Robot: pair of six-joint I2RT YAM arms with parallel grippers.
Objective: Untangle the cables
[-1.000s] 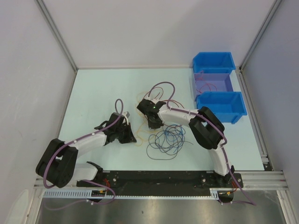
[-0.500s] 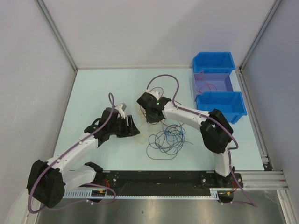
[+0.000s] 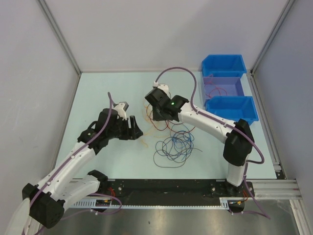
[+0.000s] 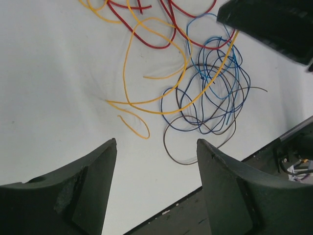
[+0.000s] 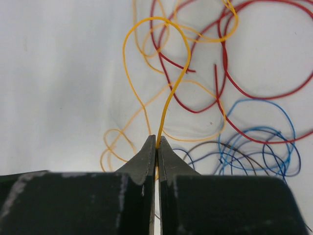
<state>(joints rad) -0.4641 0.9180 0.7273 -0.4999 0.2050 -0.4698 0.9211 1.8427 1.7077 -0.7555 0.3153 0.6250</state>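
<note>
TABLETOP, overhead & wrist views: 1 pale table [image 3: 107, 93] w/ 2 white-and-black arms reaching in from its near edge, the L arm [image 3: 73, 156] and the R arm [image 3: 210, 125].

3 bins stand in a row at the far R corner. There are 2 blue ones, the far blue bin [image 3: 223, 65] and the near blue bin [image 3: 231, 111], w/ 1 lilac bin [image 3: 225, 86] btwn them.

The cables [image 3: 173, 144] lie loose mid-table in 4 colours, just R of the L gripper and below the R one. The blue and dark strands are coiled together on the side nearer the arm bases. Red and orange loops spread behind them, toward the far wall. The no. of strands per colour can't be told inside the knot.

The R gripper [image 5: 157, 139] has its 2 fingers pressed together, pinching 1 orange cable [image 5: 168, 105]. That cable runs from the fingertips into a tall loop crossing the red cable [image 5: 216, 83].

The L gripper [image 4: 156, 143] has its 2 fingers spread wide w/ nothing btwn them. It hangs over bare table, near 1 short orange end and the edge of the coil. That coil is made up of the blue cables [image 4: 234, 66] and 1 dark cable [image 4: 168, 147].
</note>
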